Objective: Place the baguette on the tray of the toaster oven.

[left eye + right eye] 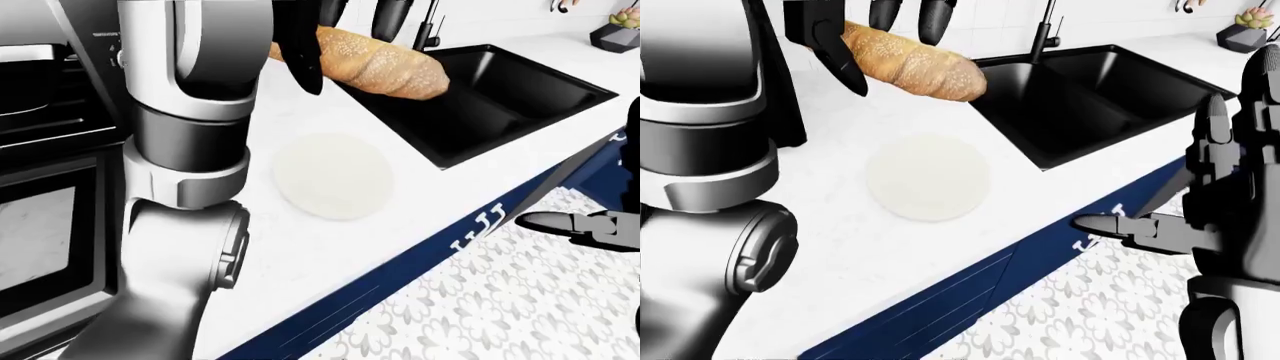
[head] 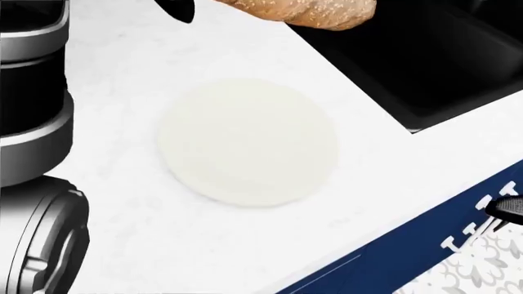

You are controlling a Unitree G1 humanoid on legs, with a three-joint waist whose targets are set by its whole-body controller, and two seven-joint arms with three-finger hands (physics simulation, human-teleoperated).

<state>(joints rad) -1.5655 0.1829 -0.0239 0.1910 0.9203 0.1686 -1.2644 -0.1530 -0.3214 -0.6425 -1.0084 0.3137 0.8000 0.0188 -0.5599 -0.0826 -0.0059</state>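
Note:
My left hand [image 1: 875,30] is shut on the baguette [image 1: 915,64] and holds it in the air, above the counter and the left edge of the sink. The baguette is golden and seeded; its free end points right. It also shows in the left-eye view [image 1: 385,66] and at the top of the head view [image 2: 314,13]. The white round plate [image 2: 248,142] lies bare on the counter below it. The toaster oven [image 1: 40,187] stands at the left of the left-eye view. My right hand [image 1: 1230,180] is open at the right, off the counter.
A black double sink [image 1: 1095,94] with a tap [image 1: 1045,34] lies to the right of the plate. The white counter [image 2: 164,245] ends at a navy cabinet front [image 1: 970,289]. A patterned tile floor [image 1: 480,315] shows below. My left arm [image 1: 185,150] fills the left.

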